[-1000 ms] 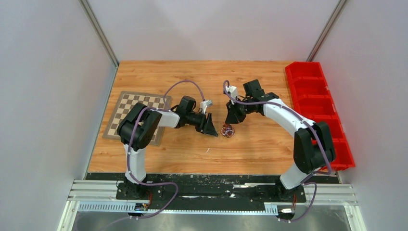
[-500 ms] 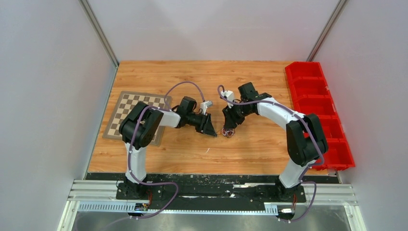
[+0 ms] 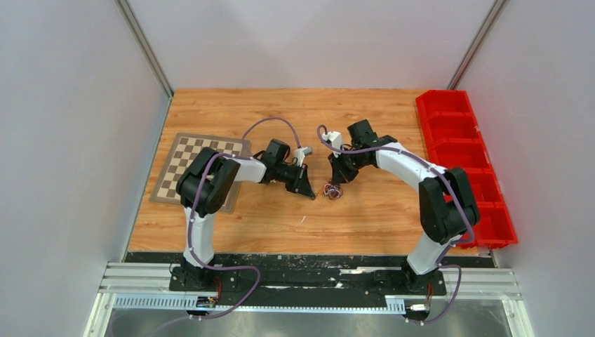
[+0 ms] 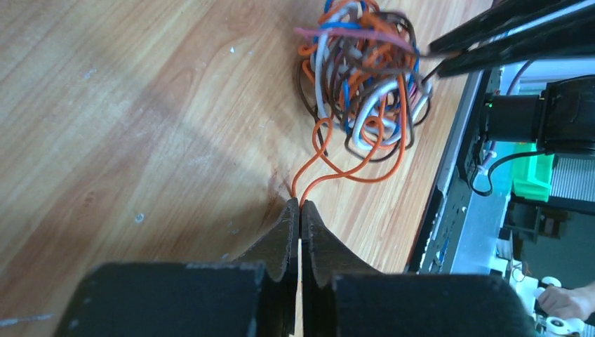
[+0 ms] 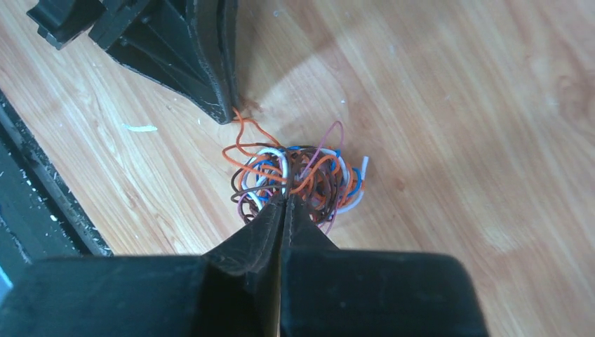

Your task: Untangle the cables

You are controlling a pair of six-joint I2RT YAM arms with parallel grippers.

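Cables (image 4: pixel 361 84) | left pincer (image 4: pixel 300 208) clamping orange loop | right pincer (image 5: pixel 284 201) clamping knot

Left arm (image 3: pixel 217 175) and right arm (image 3: pixel 410 165): white link shells and black joint housings are noted. A lilac lead (image 3: pixel 270 121) is run along each. A small white module (image 3: pixel 302 152) is mounted at each wrist. Left pincer (image 4: pixel 300 210) and right pincer (image 5: pixel 284 200): matte black, wedge-shaped fingers tapered to thin tips. Bases are fixed to a black plate (image 3: pixel 309 277).
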